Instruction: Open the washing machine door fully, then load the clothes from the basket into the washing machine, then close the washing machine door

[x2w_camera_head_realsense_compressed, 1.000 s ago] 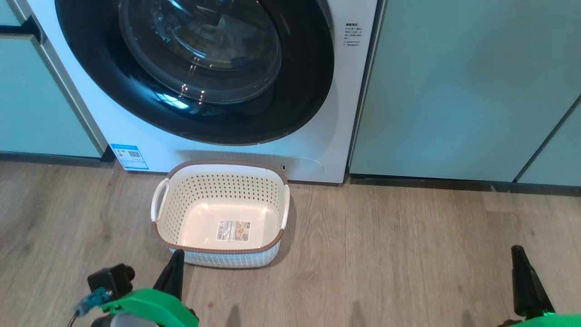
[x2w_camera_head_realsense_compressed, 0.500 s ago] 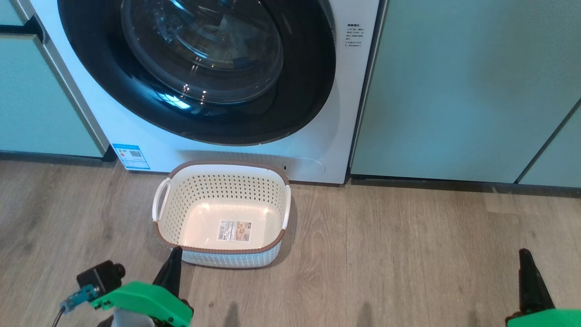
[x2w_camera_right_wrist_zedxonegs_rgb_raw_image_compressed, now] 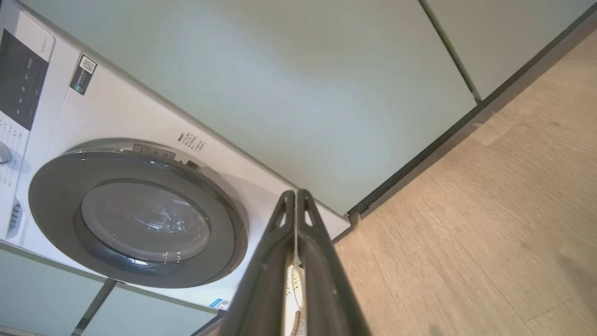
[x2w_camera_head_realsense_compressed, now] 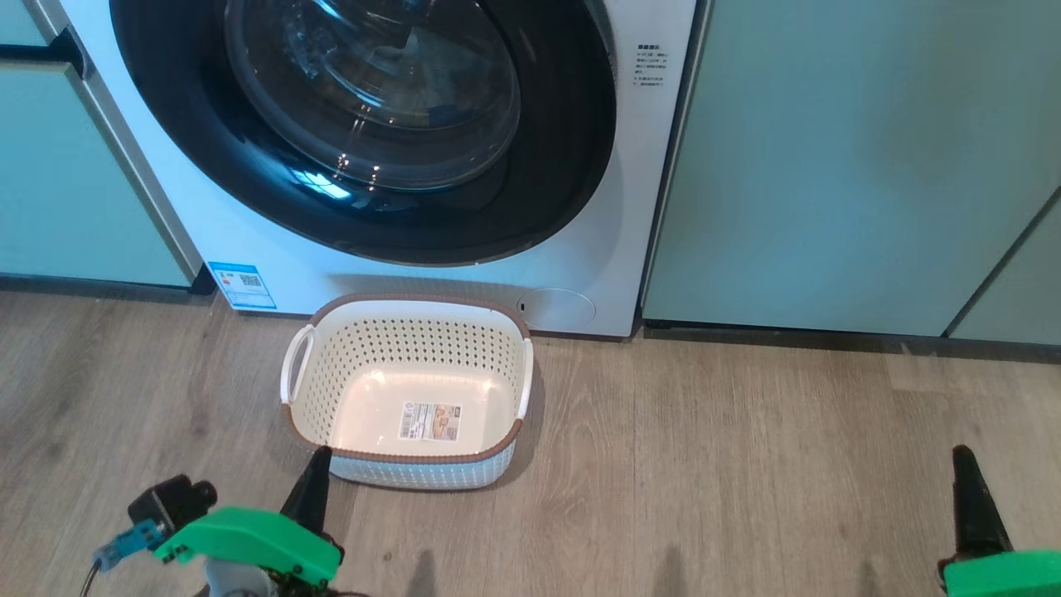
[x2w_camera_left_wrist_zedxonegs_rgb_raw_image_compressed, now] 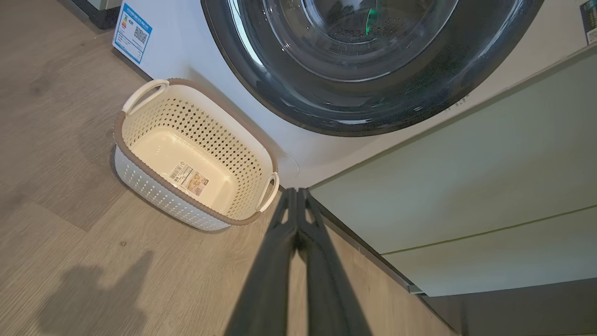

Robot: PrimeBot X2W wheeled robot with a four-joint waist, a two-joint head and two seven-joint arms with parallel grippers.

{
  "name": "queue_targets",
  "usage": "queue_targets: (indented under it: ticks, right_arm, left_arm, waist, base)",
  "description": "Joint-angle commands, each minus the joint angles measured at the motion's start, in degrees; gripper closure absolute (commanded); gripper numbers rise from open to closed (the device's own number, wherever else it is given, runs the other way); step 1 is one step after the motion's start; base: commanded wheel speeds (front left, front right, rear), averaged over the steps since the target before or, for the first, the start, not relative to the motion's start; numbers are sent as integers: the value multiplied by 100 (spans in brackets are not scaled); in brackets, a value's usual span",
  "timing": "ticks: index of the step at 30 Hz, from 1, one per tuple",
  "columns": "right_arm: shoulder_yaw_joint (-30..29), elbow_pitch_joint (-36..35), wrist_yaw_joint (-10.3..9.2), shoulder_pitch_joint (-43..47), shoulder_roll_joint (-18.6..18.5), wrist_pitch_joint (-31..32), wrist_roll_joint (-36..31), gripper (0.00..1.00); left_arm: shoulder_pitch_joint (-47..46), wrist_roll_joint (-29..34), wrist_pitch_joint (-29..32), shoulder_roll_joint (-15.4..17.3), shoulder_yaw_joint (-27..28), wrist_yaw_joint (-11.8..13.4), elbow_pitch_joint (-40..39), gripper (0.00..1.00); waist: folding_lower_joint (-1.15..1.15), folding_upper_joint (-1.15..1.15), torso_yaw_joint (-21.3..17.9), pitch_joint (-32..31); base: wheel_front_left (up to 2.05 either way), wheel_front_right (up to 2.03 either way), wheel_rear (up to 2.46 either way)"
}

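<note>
Glossy black door ring (x2w_camera_head_realsense_compressed: 207,166) with clear glass, perforated matt plastic basket (x2w_camera_head_realsense_compressed: 414,348), wood-grain floor (x2w_camera_head_realsense_compressed: 746,464)

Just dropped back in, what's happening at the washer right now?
Nothing is being handled. The washing machine door is shut on the washing machine, and the basket stands empty on the floor right before it. The left gripper and right gripper are both shut and hold nothing, low in the head view, the left one close to the basket's near side. Loading and closing look finished.
</note>
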Motion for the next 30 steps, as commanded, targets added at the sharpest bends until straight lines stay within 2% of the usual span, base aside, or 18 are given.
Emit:
queue_targets:
  ticks: [1, 30]
  right_arm:
    - [28, -153, -9, -328, -132, 41, 127, 100]
    - [-41, 133, -13, -659, -150, 478, 1993, 100]
  left_arm:
    - [-349, -113, 31, 34, 132, -57, -149, 100]
    - [-607, -1907, 381, -79, 394, -258, 92, 100]
  waist:
    - [0, 0, 1, 0]
    - [0, 0, 53, -17]
  base:
    - [0, 0, 0]
    - [0, 0, 0]
